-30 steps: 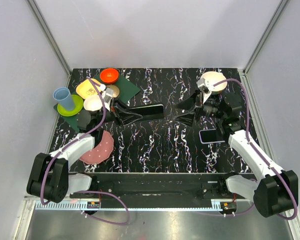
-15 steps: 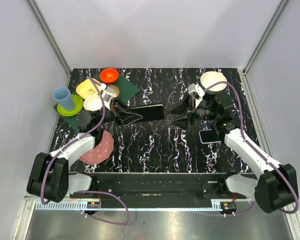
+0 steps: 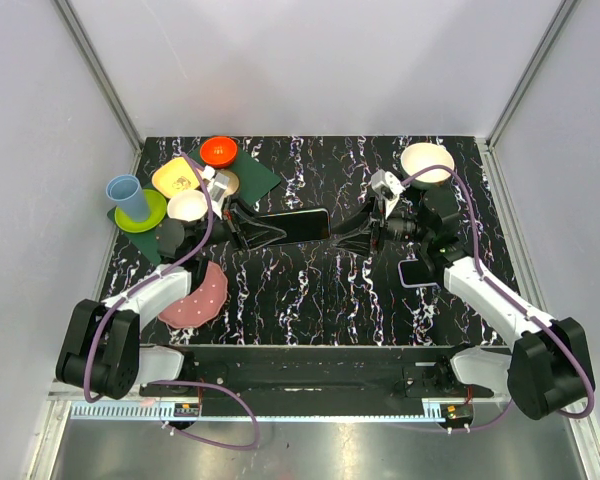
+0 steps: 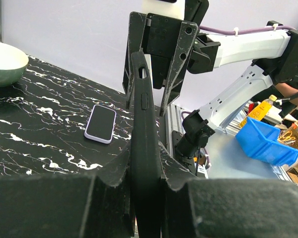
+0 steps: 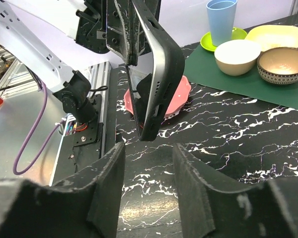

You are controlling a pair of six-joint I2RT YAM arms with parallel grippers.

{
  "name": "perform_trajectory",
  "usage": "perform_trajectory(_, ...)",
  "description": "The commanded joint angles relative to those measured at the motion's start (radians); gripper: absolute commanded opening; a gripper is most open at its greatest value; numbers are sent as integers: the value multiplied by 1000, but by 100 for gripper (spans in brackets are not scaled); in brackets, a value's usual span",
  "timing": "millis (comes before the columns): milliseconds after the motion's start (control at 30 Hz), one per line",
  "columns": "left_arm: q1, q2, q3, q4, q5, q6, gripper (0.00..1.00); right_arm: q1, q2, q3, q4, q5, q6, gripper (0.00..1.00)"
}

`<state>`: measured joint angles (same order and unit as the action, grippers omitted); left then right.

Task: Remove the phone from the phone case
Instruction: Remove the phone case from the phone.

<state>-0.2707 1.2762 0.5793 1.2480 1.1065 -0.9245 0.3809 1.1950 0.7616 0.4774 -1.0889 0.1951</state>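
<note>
Centrally, the phone case (image 3: 298, 224) hangs above mid-table, clamped on edge by the left gripper (image 3: 270, 231), whose jaws are closed on its left end. Its long axis runs left to right, with the free end pointing at the right gripper (image 3: 345, 235). That gripper's jaws are spread apart and lined up on either side of the free end, just short of contact. The right wrist view shows the case held on edge; whether the phone is seated in it, and how firmly, cannot be told.
</note>
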Motion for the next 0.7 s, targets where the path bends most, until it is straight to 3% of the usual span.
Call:
perform_trajectory(0, -1, -8, 48, 211, -37, -5, 0, 12, 2, -1, 76, 12, 21, 46)
perform_trajectory(233, -5, -3, 48, 209, -34, -7, 0, 15, 6, -8, 104, 12, 43, 33)
perform_trajectory(667, -10, -1, 53, 209, -28, -10, 0, 23, 11, -25, 142, -5, 46, 28)
